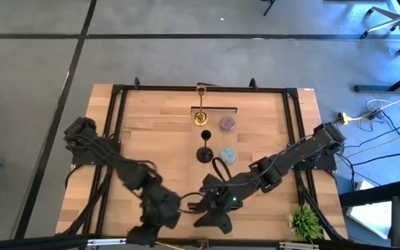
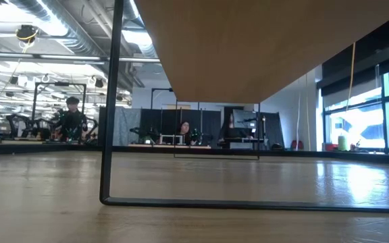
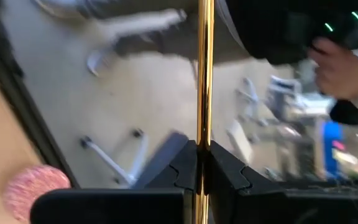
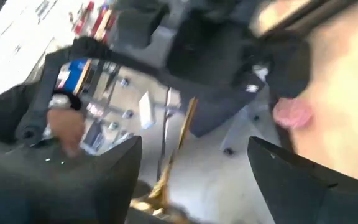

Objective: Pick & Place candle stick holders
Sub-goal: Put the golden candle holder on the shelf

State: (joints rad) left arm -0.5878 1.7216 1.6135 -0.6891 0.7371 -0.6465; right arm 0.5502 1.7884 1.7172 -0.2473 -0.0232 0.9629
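The gold candle stick holder point(image 3: 204, 93) runs off the left wrist view at both ends, so its base and cup stay unseen. A speckled pink holder point(image 3: 35, 190) is half hidden behind the left gripper point(image 3: 204, 168). In the right wrist view everything smears (a person's hand point(image 4: 67, 127) included), and the right gripper point(image 4: 194, 180) is cut by the frame edge.

1. We take this for a robotics lab or open workshop hall.
2. Low view: exposed ceiling ducts point(image 2: 53, 30) and strip lights overhead, tall windows point(image 2: 367, 111) on one side, a wide bare table top.
3. Same view, far back: more black-framed rigs point(image 2: 181, 131) with arms and benches; people point(image 2: 71, 116) sit or stand at them.
4. High view: a wooden table point(image 1: 158, 132) in a black metal frame stands on grey concrete floor point(image 1: 33, 62); cables point(image 1: 373, 114) trail off its right edge, and office chair bases point(image 1: 387, 21) show near the far right corner.
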